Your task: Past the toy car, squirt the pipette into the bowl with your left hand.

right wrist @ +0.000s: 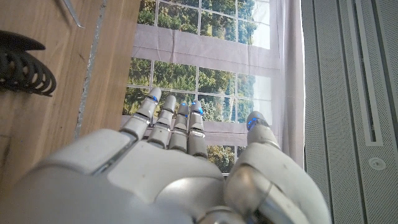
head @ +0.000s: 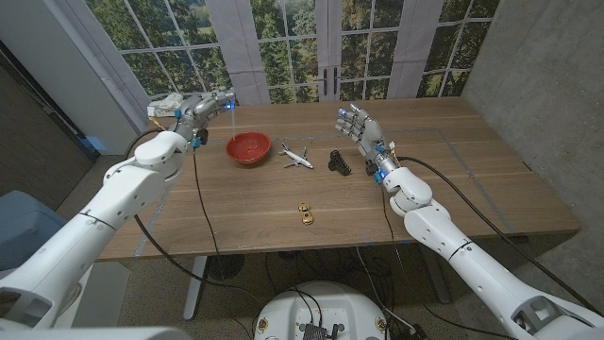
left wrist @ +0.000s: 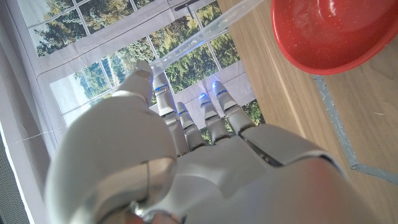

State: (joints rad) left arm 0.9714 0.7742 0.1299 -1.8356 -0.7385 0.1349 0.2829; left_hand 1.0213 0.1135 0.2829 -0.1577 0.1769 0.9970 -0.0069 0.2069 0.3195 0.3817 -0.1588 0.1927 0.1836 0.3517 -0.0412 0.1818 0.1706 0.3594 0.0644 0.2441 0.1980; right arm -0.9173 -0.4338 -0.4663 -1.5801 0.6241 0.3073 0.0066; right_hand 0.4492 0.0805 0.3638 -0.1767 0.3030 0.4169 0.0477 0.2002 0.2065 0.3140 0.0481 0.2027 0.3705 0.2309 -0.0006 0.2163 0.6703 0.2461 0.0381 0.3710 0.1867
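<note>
- Head view: left hand (head: pixel 198 111) holds the pipette (head: pixel 229 106) with fingers closed on it, tip down beside the red bowl (head: pixel 248 147), not over it.
- Right hand (head: pixel 359 125) is raised, fingers apart, holding nothing.
- Toy car (head: pixel 305 212) sits nearer the front edge.
- Risk: squeezing now likely squirts onto the table (head: pixel 444 179) short of the rim.
- Risk: a thin grip could let the pipette slip.

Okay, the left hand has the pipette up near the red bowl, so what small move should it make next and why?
Probably shift the left hand a touch toward the red bowl and lower it before squeezing. In the head view the pipette tip hangs above the bowl's near-left rim rather than over its middle, and the left wrist view shows the tip pointing beside the rim. Centring it first should keep the squirt inside.
</note>
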